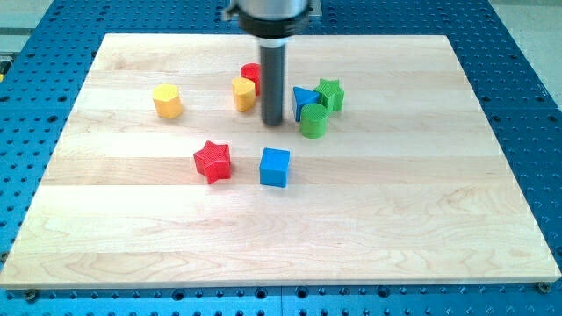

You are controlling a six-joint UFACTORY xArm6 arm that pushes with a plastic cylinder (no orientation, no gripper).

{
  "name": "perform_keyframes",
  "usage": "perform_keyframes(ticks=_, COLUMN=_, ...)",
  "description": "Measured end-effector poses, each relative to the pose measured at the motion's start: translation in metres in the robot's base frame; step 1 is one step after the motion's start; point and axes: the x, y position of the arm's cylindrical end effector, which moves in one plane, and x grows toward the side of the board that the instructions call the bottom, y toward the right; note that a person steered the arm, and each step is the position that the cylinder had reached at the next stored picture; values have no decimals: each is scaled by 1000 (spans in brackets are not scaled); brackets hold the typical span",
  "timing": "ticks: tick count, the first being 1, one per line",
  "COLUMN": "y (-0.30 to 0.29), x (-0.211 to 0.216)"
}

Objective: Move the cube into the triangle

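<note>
The blue cube [275,167] sits near the board's middle, a little toward the view's bottom. The blue triangle [303,100] lies above and to its right, partly hidden behind a green cylinder [313,120]. My tip [272,122] stands on the board just left of the blue triangle and above the cube, with a clear gap to the cube. The rod hides part of the blocks behind it.
A green star [330,93] touches the triangle's right side. A yellow block [243,93] and a red cylinder [251,76] sit just left of the rod. A yellow hexagon [167,101] lies further left. A red star [212,161] sits left of the cube.
</note>
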Motion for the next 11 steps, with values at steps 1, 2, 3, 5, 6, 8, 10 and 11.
perform_keyframes(ticks=1, y=-21, x=57)
perform_keyframes(ticks=2, y=-21, x=99)
perform_keyframes(ticks=3, y=-21, x=146)
perform_keyframes(ticks=5, y=30, x=120)
perform_keyframes(ticks=6, y=28, x=156)
perform_keyframes(ticks=8, y=37, x=99)
perform_keyframes(ticks=10, y=4, x=72)
perform_keyframes(ticks=11, y=58, x=28)
